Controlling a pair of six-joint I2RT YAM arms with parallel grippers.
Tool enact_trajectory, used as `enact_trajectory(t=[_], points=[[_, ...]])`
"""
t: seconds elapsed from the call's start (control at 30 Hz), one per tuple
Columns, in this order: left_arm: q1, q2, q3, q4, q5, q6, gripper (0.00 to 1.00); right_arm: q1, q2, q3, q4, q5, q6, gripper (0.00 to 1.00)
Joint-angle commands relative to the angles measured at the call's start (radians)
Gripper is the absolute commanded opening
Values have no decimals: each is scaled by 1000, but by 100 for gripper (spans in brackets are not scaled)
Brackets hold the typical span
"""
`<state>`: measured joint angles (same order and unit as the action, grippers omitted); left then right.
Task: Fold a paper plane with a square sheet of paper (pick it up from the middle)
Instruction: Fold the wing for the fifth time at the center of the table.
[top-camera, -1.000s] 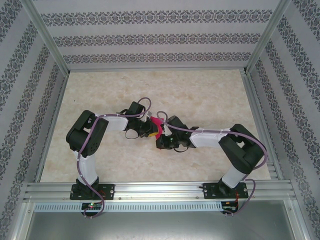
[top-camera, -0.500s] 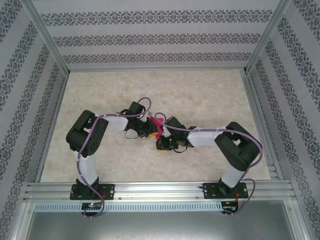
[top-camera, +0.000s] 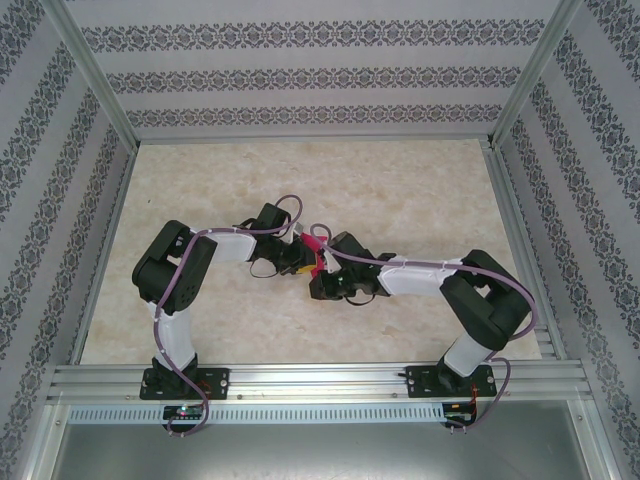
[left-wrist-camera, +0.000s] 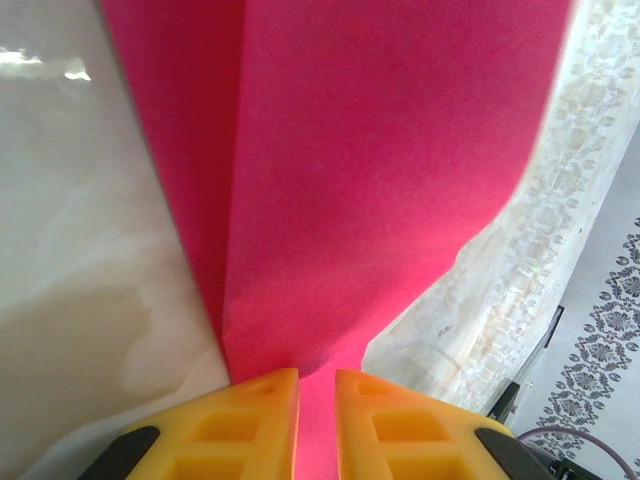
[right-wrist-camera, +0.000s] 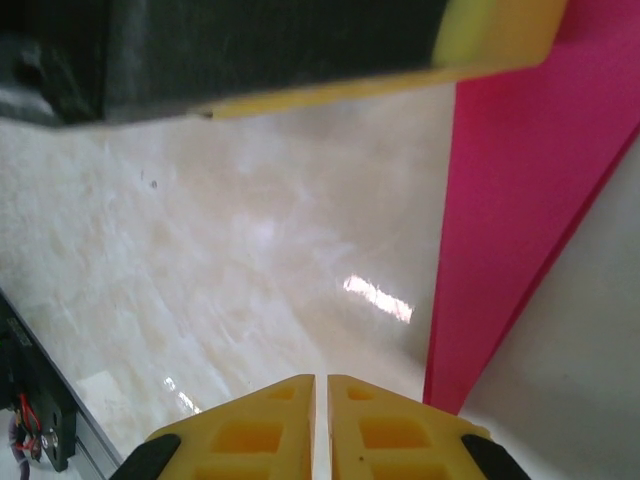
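Square sheet of paper: magenta, at the middle of the surface, between the two arms where they meet. From the left wrist view one long straight line runs up the sheet. A darker band lies to its left and a broad lighter panel to its right, which I read as one crease or an overlapped layer. The far right edge curls loose. Narrow, tapering dart outline, so a paper plane is taking shape.

Left end effector: clenched on the sheet, with pink showing in the slit between its yellow fingers.

Right end effector: fingers drawn together with nothing visible between them. The sheet stands just to its right, its lower corner close beside the right-hand finger. I cannot tell whether they touch. A yellow finger of the other arm crosses the top of that view.

Whether the sheet's lower edge rests on the surface I cannot tell.

Judgement: pick-up done and folding well along, late stage. Left to do are finishing the wings and pressing the creases firm.
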<state>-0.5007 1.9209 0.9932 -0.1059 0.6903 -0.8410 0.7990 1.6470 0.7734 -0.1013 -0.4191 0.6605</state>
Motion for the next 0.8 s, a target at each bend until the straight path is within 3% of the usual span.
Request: enact_trajectory(t=[0.0, 0.27, 0.77], points=[[-8, 7, -2, -40, -38, 26, 19, 12, 8, 15, -16, 27, 0, 12], [-4, -2, -15, -44, -37, 43, 19, -33, -53, -76, 138, -14, 80, 14], [-4, -8, -25, -32, -36, 39, 18, -33, 55, -86, 104, -17, 85, 12]])
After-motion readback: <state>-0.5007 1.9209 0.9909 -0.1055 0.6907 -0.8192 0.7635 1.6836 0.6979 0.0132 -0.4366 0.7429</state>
